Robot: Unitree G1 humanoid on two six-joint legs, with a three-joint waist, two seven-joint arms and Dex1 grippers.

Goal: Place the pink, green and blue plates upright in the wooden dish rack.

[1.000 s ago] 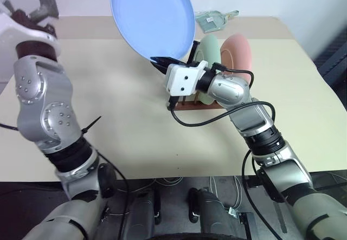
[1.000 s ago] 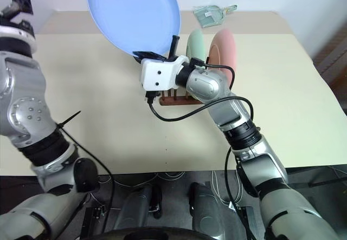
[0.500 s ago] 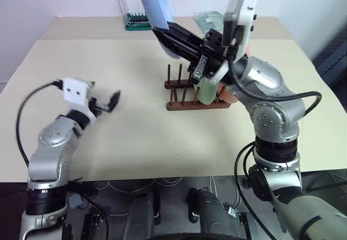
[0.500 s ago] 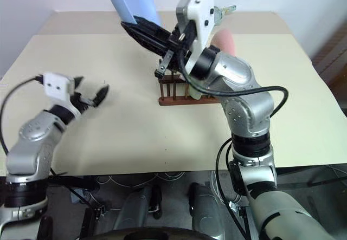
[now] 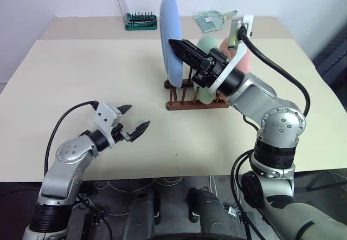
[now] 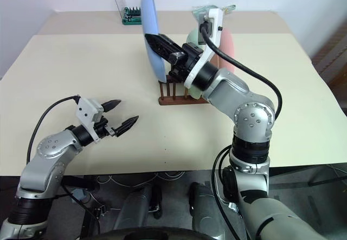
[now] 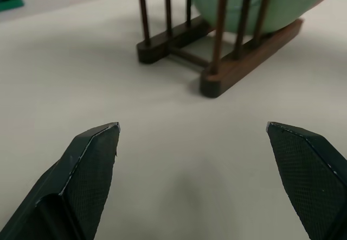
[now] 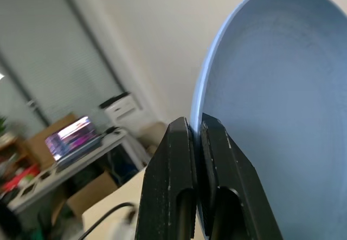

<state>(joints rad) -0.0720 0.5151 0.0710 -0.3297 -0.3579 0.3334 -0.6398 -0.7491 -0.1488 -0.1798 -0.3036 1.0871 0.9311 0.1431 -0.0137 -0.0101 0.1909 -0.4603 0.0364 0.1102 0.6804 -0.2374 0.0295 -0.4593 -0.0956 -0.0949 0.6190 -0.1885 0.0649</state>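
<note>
Jaws of the right gripper [image 5: 174, 44] are clamped together on the rim of the blue plate [image 5: 170, 39], one black finger on each face of the rim, as the right wrist view confirms [image 8: 198, 142]. The blue plate stands on edge, nearly vertical, with its lower edge among the pegs at the 9 o'clock end of the wooden dish rack [image 5: 196, 102]. Whether the plate bottom rests on the rack rails cannot be determined.

Jaws of the left gripper [image 5: 134, 118] stand wide apart and hold nothing. The left gripper hangs just above the surface [image 5: 81, 72], at roughly 8 o'clock from the rack and well apart from it, pointing toward the rack. In the left wrist view the two fingertips [image 7: 89, 164] frame bare surface, with the near end of the rack beyond them.

The rack sits toward 12 o'clock of the surface centre. The green plate [image 5: 208, 47] stands upright between the pegs, just beside the blue plate on its 3 o'clock side. The pink plate [image 5: 242, 61] stands upright behind the green plate, at the 3 o'clock end of the rack, partly hidden by the right arm.

At the far edge of the surface, at about 11 o'clock from the rack, stands a green tray of screwdriver bits [image 5: 141, 21]. A clear packet [image 5: 212, 19] lies at about 1 o'clock from the rack.
</note>
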